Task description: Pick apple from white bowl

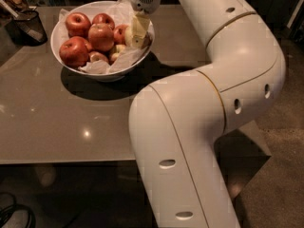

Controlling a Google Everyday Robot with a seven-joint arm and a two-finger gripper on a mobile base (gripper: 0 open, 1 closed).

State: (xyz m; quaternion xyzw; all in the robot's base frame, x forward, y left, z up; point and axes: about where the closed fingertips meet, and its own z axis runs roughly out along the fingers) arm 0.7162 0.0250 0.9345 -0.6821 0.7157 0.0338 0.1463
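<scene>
The white bowl (101, 73) stands on the far left part of the grey table (71, 122). It is lined with crumpled white paper and holds several red apples, such as a large one (101, 36) in the middle and one (73, 51) at the front left. My gripper (137, 36) reaches down into the right side of the bowl, right beside the apples there. A partly hidden apple (120, 32) lies just left of it. The gripper's fingers hide what lies under them.
A small black mesh cup (29, 26) stands at the table's far left. My white arm (213, 84) bends over the table's right side and fills the lower middle of the view. The table's front edge runs across the lower left.
</scene>
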